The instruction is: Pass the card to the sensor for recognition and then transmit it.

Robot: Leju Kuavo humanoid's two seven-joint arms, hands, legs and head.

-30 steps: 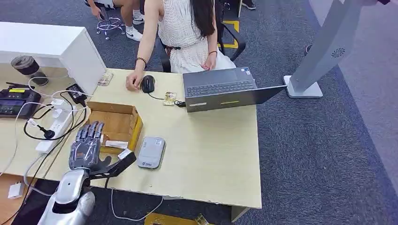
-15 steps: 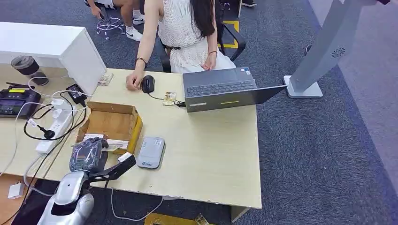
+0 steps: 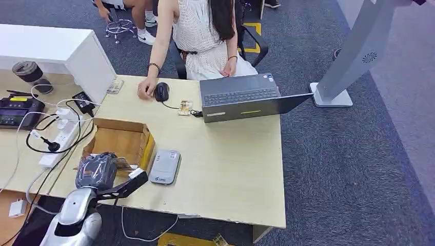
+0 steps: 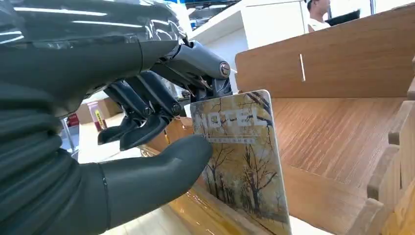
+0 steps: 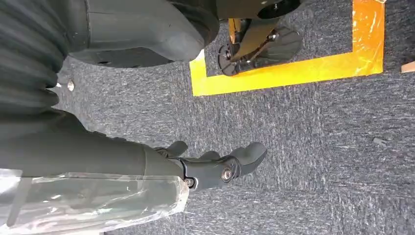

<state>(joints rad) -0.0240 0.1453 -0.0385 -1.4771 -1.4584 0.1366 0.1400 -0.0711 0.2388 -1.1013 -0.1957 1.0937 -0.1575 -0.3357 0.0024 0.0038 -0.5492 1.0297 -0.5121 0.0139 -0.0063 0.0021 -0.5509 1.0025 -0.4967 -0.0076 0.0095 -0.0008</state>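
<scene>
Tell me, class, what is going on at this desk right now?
A humanoid robot's left hand is at the near edge of a wooden box on the desk, gripping a hotel card between its thumb and fingers. The card stands upright over the box's near edge. The grey card sensor lies on the desk just beside the box, not yet used. The right hand hangs over the carpet, holding nothing. A person sits across the desk at a laptop, hand by a mouse.
</scene>
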